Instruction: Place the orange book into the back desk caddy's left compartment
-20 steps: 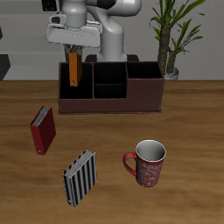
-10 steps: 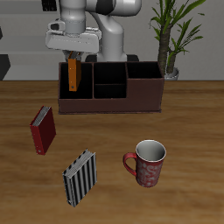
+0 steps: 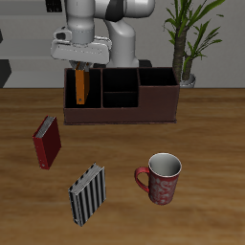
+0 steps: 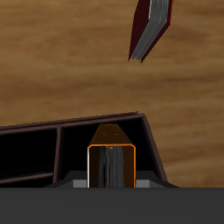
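My gripper (image 3: 82,68) is shut on the top of the orange book (image 3: 82,86), which hangs upright. The book's lower half is inside the left compartment (image 3: 73,98), the low-fronted end section of the dark brown-maroon back desk caddy (image 3: 129,103). In the wrist view the orange book (image 4: 111,163) shows end-on between my fingers, with its dark pages framed in orange. It stands within the caddy's (image 4: 44,140) end section. I cannot tell whether the book's lower edge touches the compartment floor.
A dark red book (image 3: 46,141) stands on the table nearer the front, also seen in the wrist view (image 4: 150,26). A black-and-white striped book (image 3: 87,194) and a red mug (image 3: 161,178) stand near the front edge. A potted plant (image 3: 187,43) is behind the caddy's other end.
My gripper has moved down with the orange book, so the book sits deeper in the caddy's end compartment than a second ago. Nothing else moved.
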### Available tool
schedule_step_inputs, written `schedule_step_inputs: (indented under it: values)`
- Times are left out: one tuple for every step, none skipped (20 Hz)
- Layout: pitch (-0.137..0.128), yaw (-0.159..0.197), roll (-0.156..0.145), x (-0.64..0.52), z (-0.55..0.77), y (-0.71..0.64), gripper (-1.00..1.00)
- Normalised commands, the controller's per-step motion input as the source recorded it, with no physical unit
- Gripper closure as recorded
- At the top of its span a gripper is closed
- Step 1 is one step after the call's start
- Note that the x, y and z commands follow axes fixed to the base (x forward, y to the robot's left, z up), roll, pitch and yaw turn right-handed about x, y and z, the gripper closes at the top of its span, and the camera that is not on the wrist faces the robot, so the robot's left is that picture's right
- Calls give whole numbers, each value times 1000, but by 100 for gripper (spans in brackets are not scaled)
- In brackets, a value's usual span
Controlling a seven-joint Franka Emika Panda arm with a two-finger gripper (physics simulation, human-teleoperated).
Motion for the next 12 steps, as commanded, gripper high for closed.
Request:
schedule_step_inputs:
  values:
    - [14, -26, -13, 79, -114, -72, 100]
    - [42, -15, -5, 130, -163, -79, 100]
    - [8, -3, -31, 71, -78, -31, 100]
    - [-5, 9, -1, 68, -62, -7, 100]
    - [45, -3, -1, 93, -203, -117, 100]
    - [40, -35, -29, 70, -143, -33, 100]
    - [-4, 12, 15, 28, -143, -10, 100]
    - [78, -55, -1, -1, -254, -27, 100]
    - [3, 31, 3, -25, -59, 55, 100]
    - [-5, 7, -16, -18, -50, -31, 100]
    - [45, -51, -4, -58, -50, -72, 100]
    - [4, -10, 2, -38, -40, -10, 100]
